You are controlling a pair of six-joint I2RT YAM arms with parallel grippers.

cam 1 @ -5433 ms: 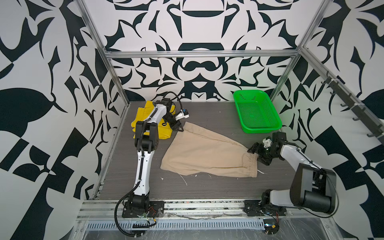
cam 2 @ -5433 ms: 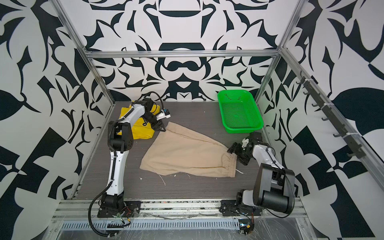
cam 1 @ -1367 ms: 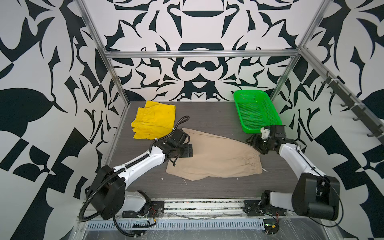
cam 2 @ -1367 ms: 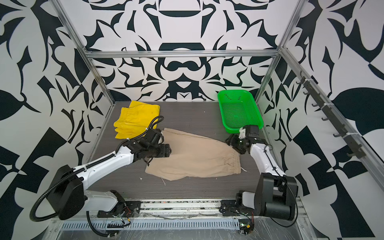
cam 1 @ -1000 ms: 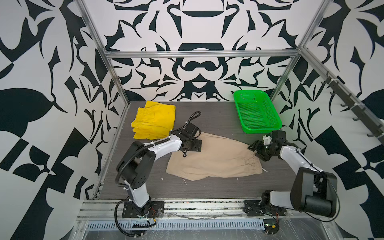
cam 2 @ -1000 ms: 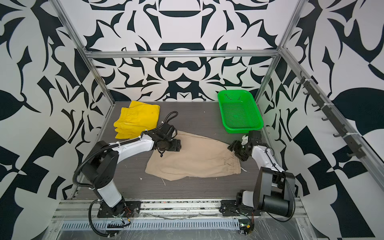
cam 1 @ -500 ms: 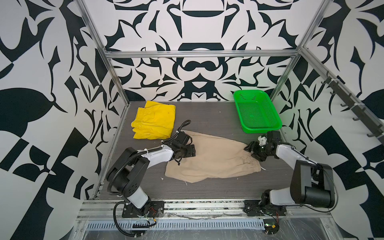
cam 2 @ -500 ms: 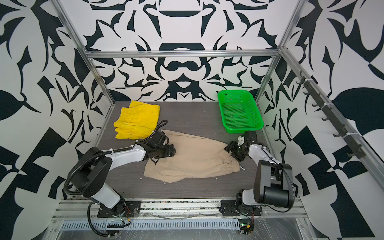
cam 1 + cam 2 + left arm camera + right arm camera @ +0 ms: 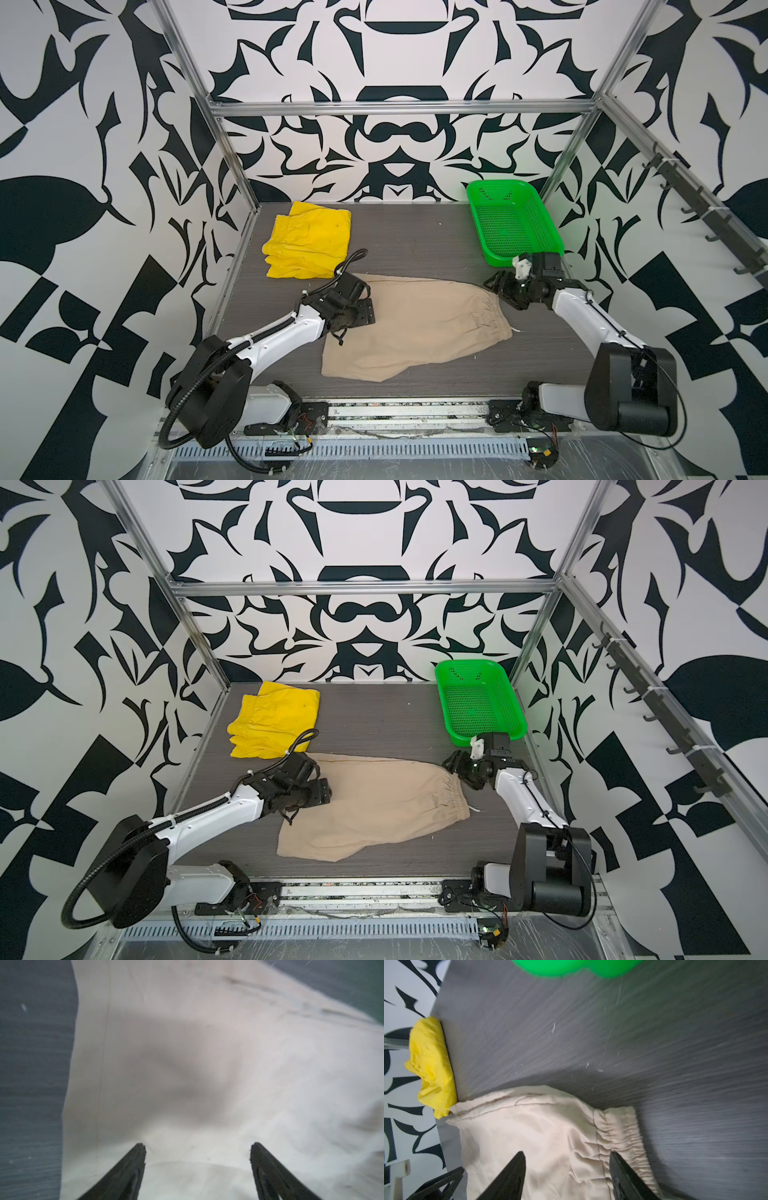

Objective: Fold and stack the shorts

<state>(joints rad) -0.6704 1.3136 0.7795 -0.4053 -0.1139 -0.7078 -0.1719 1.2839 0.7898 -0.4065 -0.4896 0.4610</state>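
Beige shorts (image 9: 415, 328) shifted on grey tabletop (image 9: 415, 237), seemingly.

The left arm (image 9: 282, 336) lies low and stretched out from its base, forearm slanting toward the middle. Its wrist is bent so the left hand (image 9: 197, 1145) points forward and downward, and the fingers (image 9: 133, 1169) stand wide apart. The right arm (image 9: 582, 316) folds at the elbow and reaches forward and inward. The right hand (image 9: 566, 1154) hangs low ahead of its wrist, tipped downward, fingers (image 9: 510, 1174) parted, though less widely.
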